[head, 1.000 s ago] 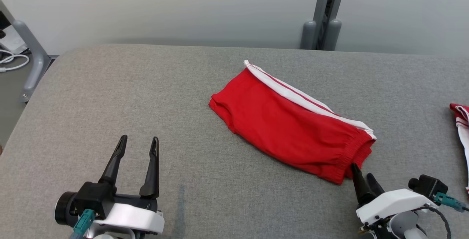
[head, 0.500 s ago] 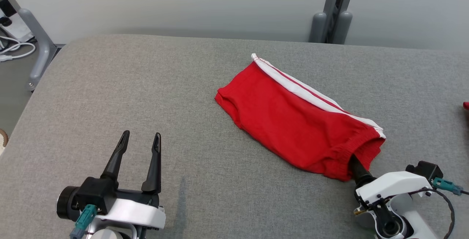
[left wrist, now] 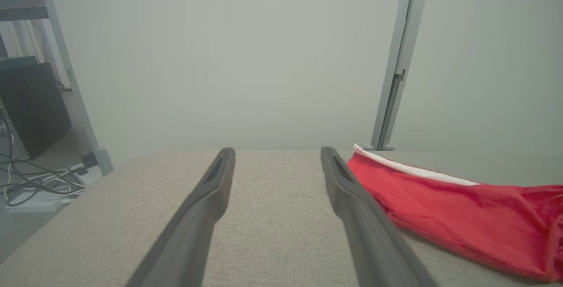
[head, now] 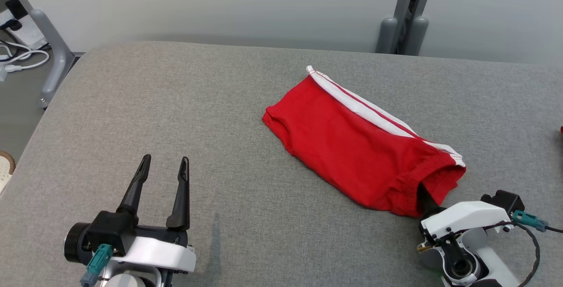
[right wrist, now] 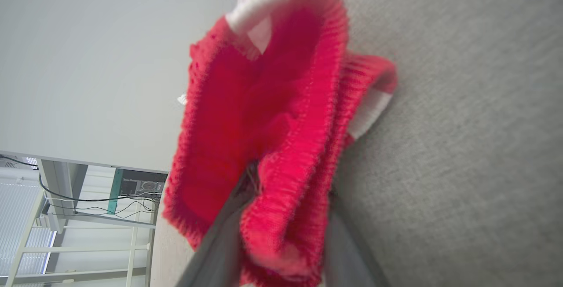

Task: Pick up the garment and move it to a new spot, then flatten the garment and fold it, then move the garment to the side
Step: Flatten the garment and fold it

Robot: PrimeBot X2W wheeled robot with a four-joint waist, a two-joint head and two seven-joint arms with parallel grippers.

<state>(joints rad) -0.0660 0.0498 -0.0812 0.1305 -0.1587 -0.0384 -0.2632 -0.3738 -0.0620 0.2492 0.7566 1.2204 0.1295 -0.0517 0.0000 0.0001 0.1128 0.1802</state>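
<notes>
Garment [head: 352, 155] lies folded, red with white stripe.

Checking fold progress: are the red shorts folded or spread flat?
Folded, it seems: the shorts lie doubled lengthwise, one white stripe along the far edge, waistband layers stacked at the near end.

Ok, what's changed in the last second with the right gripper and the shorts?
The right gripper pushed forward into the open end of the shorts. Its fingers now straddle the waistband, but a firm grip isn't clear yet. The shorts lie where they were on the table, and the left gripper stays open.
</notes>
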